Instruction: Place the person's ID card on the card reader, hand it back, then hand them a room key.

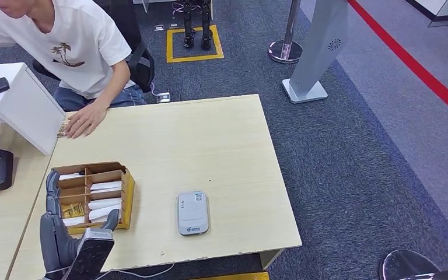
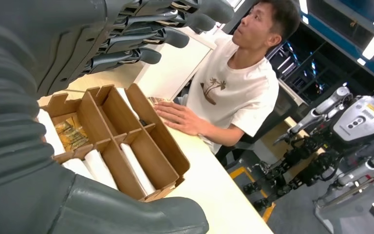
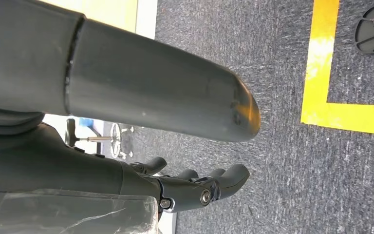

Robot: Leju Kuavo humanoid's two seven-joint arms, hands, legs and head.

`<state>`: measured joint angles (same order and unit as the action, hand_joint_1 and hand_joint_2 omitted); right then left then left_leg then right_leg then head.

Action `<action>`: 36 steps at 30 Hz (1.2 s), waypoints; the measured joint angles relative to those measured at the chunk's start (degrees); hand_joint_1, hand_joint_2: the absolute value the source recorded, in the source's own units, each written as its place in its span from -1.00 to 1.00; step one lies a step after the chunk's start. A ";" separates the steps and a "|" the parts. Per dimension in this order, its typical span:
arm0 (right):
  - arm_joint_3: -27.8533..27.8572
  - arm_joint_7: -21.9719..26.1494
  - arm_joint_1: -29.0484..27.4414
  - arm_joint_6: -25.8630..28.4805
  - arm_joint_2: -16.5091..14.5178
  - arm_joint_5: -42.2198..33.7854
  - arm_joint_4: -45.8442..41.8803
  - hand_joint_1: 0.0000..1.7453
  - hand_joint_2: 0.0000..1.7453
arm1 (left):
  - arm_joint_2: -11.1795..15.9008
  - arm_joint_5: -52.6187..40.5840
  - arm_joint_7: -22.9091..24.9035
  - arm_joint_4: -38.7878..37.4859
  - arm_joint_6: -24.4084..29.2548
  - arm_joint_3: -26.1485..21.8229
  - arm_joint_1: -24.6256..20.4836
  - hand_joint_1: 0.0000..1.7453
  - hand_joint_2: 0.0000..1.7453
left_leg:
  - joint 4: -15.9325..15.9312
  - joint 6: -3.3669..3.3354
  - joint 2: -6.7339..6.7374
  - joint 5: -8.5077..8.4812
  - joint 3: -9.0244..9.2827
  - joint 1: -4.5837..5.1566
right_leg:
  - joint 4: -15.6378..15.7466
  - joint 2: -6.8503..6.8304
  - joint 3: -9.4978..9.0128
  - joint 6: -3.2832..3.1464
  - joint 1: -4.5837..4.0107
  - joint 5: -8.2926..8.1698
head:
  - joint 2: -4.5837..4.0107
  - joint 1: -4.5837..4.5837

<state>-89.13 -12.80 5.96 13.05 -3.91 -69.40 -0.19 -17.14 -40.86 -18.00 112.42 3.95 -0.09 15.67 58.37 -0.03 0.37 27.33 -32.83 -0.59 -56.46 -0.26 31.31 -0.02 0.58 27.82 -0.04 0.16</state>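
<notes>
The left hand hovers empty, fingers spread, beside the cardboard tray of key cards. The right hand hangs empty, fingers loosely apart, over the floor. The person's hand covers the ID card at the counter's far edge, well apart from the card reader. Likely first step: reach for that card.

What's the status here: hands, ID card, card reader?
Left hand open at the card box, holding nothing. Right hand empty, hanging over carpet. ID card under the person's hand at the far edge. Card reader bare, path unobstructed.
</notes>
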 joint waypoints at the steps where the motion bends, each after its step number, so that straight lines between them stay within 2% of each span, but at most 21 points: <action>1: 0.00 0.04 0.01 0.00 0.00 0.00 0.01 -1.00 -1.00 | 0.00 -0.15 0.03 -0.23 -0.04 -0.01 -0.03 -1.00 1.00 | 0.00 0.00 0.00 0.00 0.00 0.00 | 0.00 0.00 0.00 0.00 0.00 0.00 | 0.00 0.00; 27: 0.00 0.81 0.03 0.18 0.00 -1.60 0.01 -1.00 -1.00 | 0.10 -1.63 -0.70 -1.40 0.72 -0.02 -0.28 -1.00 1.00 | 0.00 0.00 0.00 0.00 0.00 0.00 | 0.00 0.00 -0.01 0.00 0.00 0.00 | 0.00 0.01; 36: 0.00 1.03 0.02 0.57 0.00 -3.24 0.01 -1.00 -1.00 | 0.26 -4.49 0.68 -0.20 1.03 -1.43 0.77 -1.00 1.00 | 0.00 0.00 0.00 0.00 -0.02 0.00 | 0.00 0.00 -0.01 0.00 0.00 0.00 | 0.00 0.00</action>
<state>-89.13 -11.77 5.99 13.62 -3.91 -72.64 -0.17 -16.87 -45.35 -17.33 112.22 4.98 -1.53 16.43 58.37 -0.03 0.36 27.33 -32.85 -0.59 -56.47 -0.26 31.30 -0.02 0.58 27.82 -0.04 0.16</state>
